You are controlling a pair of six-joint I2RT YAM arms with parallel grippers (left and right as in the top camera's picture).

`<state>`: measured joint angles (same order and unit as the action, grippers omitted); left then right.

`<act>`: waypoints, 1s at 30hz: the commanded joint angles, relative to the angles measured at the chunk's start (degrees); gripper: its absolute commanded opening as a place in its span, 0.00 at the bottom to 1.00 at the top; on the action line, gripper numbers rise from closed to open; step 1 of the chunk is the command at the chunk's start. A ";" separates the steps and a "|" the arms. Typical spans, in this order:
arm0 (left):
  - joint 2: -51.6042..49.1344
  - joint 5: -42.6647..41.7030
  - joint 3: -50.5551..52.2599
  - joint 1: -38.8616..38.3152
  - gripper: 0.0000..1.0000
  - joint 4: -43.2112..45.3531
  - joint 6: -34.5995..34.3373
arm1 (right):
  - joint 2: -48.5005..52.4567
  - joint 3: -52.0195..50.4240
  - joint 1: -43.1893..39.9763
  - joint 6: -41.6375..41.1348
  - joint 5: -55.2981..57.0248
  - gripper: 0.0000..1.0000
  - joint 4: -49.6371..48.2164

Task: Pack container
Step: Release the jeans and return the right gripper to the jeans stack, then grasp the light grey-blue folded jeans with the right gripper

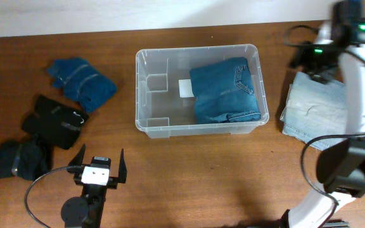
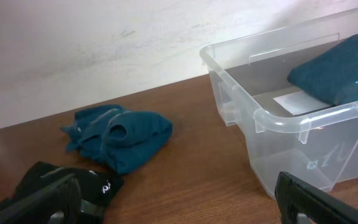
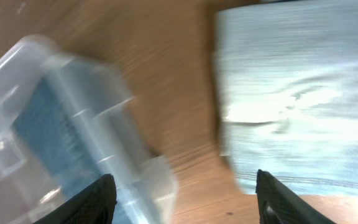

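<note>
Near the pale folded jeans (image 3: 297, 93), my right pincer (image 3: 185, 186) stands wide, empty; an edge-only pinch could unfold them.

The container (image 1: 137, 88) is a large rectangular bin of clear plastic with rounded corners and a raised rim; it stands upright and open-topped near the middle of the brown surface (image 1: 189, 177), toward the far edge, its long sides running left to right. Moulded recesses (image 1: 158, 81) step in from its left wall at the two corners; a white label (image 1: 185, 88) sits on the base about midway; a folded piece of dark blue denim (image 1: 224, 88) lies inside, filling the right half, reaching the right wall and partly overlapping the label's edge
</note>
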<state>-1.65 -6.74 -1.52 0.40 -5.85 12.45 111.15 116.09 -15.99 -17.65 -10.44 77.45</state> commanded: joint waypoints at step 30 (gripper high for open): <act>-0.02 -1.18 -0.24 0.13 0.99 -0.68 0.50 | -0.02 -41.55 -31.41 28.81 -13.57 0.79 -35.63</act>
<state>-1.65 -6.74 -1.52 0.40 -5.85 12.45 111.39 77.17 -47.22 9.19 -21.45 43.62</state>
